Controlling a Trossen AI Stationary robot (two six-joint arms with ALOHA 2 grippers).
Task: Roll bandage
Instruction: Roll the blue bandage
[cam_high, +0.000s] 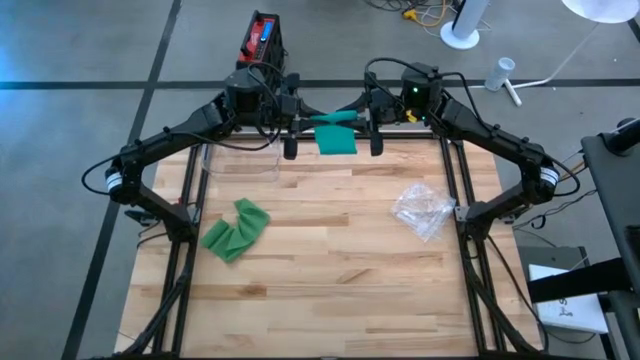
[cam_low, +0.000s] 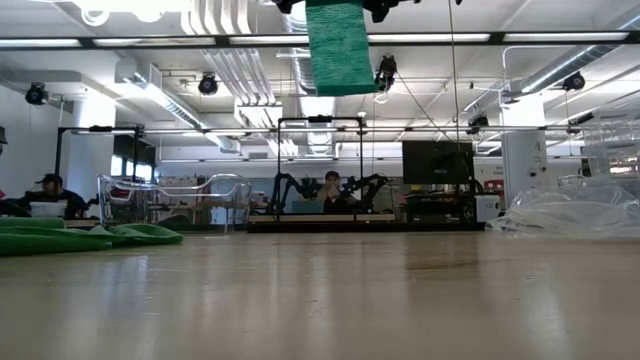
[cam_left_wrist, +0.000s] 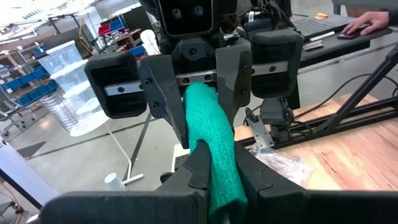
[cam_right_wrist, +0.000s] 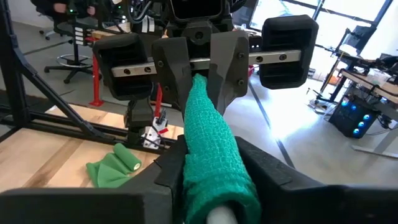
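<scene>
My left pincer (cam_left_wrist: 214, 165) and right pincer (cam_right_wrist: 208, 168) face each other high over the far edge of the pale wood-plank surface (cam_high: 330, 260), each clamped on an end of the green bandage (cam_high: 335, 139). Its crepe weave is coarse, and a flat length hangs down. It seems wound on a pale core. A second crumpled green strip (cam_high: 234, 230) lies near my left; crinkled clear plastic (cam_high: 423, 208) lies to my right.

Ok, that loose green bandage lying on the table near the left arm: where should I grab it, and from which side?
Judging by its pose, take the loose bandage at its upper end, coming straight down from above. It lies flat and crumpled on the table, and that end is a narrower fold. Both the left gripper and right gripper are currently shut on the held bandage, so one must free up first.
</scene>
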